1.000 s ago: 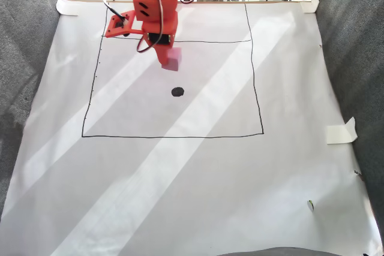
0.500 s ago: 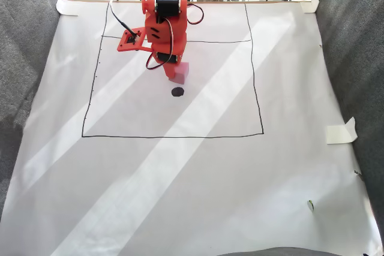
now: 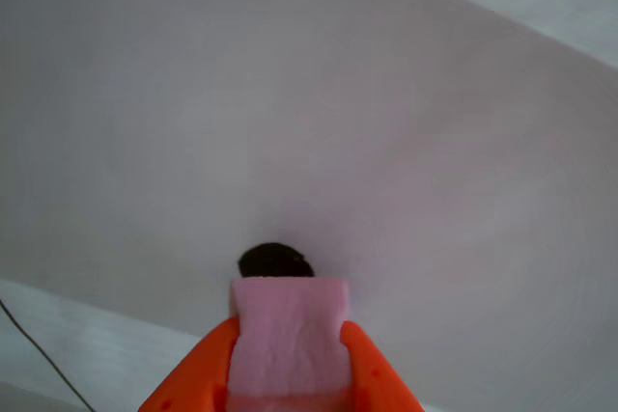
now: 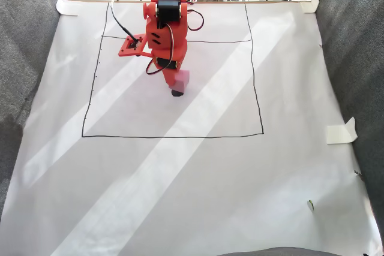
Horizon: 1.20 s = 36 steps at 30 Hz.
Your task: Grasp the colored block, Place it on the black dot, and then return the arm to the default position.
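Fingers (image 3: 362, 373) of our bright orange plastic gripper (image 3: 290, 388) pinch the light-pink foam cube (image 3: 289, 335), partly covering the black oval dot (image 3: 270, 260).

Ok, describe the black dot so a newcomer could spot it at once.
In the fixed view, find the drawn square on the white paper. The dot lies inside it, peeking from under the pink block the tool holds: solid and oval, unlike the thin lines.

no readable text, labels or numbers anywhere
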### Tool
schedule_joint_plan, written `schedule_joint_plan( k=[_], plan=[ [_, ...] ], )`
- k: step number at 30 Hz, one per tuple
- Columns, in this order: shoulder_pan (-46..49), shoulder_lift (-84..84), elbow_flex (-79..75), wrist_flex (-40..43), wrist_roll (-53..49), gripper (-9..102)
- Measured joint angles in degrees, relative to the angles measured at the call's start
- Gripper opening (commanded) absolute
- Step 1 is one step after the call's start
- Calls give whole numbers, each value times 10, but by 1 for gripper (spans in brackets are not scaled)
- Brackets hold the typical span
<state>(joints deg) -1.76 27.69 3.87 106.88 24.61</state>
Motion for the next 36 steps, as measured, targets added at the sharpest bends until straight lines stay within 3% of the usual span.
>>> schedule_joint_plan(
  k=[36],
  plan=[
    [20,-56,-55,0,12,0]
  ],
)
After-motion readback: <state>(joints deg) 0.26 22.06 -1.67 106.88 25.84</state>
